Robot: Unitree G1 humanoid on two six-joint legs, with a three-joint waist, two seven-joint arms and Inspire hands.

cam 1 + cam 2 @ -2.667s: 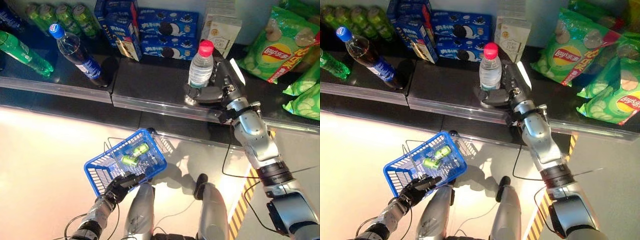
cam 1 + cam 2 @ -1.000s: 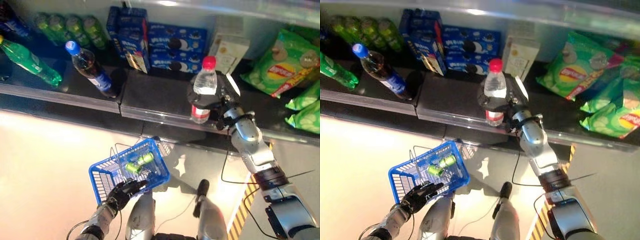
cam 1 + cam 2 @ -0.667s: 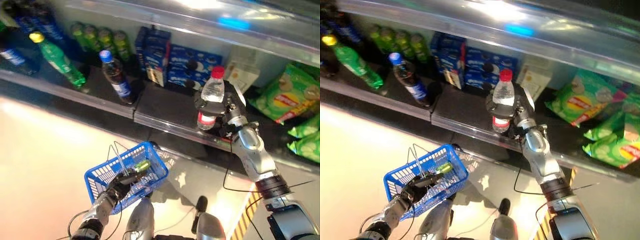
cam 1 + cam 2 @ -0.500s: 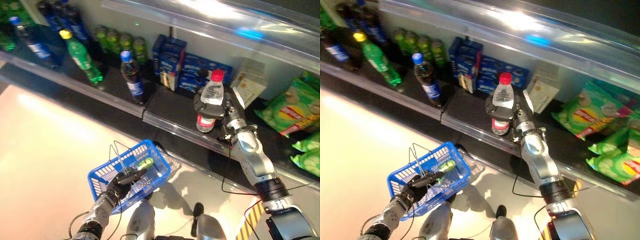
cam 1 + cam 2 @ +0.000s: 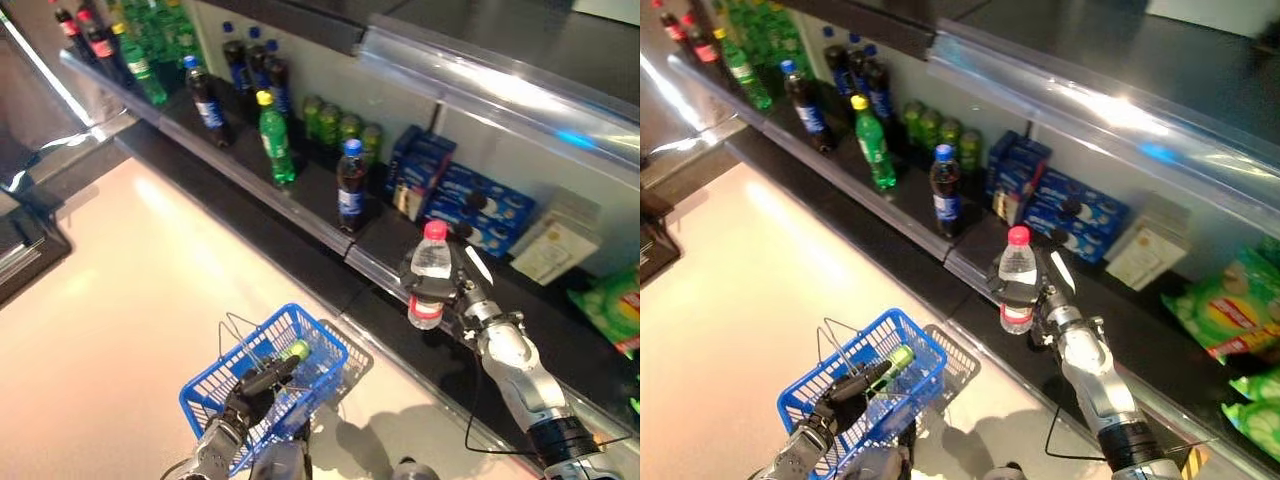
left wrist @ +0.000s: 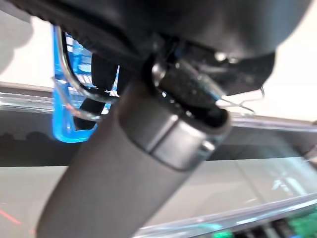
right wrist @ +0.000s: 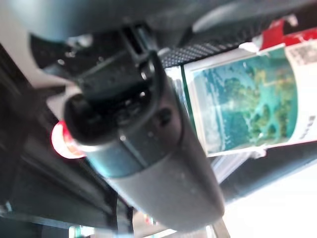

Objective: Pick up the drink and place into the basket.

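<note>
Shop shelves (image 5: 300, 215) run across the top of the picture, from the upper left down to the right, over a pale floor (image 5: 130, 270).

My right hand (image 5: 452, 290) is in the middle right of the picture. Its fingers are curled tight around the water bottle (image 5: 428, 275). That bottle is the drink. It is clear, with a red cap and a red and white label, and it stands almost upright in my grip, lifted off the shelf, in front of the shelf edge. In my right wrist view I see a blue-green picture and a red band on the label (image 7: 247, 104), but I cannot read any words there.

My left hand (image 5: 245, 395) is at the bottom of the picture, left of the middle. Its fingers are wrapped around the wire handle (image 6: 74, 91) of the blue basket (image 5: 310, 345). The basket hangs low over the floor, well apart from the bottle. Inside it lies a small green can (image 5: 293, 352).

Farther out, behind my right hand, blue cookie boxes (image 5: 470, 200) stand on the shelf. A dark cola bottle (image 5: 350, 188) with a blue cap stands to their left, then a green bottle (image 5: 275, 140) with a yellow cap. Green cans (image 5: 340, 125) sit at the back. A pale box (image 5: 555, 250) and a green chip bag (image 5: 610, 305) are on the right.
</note>
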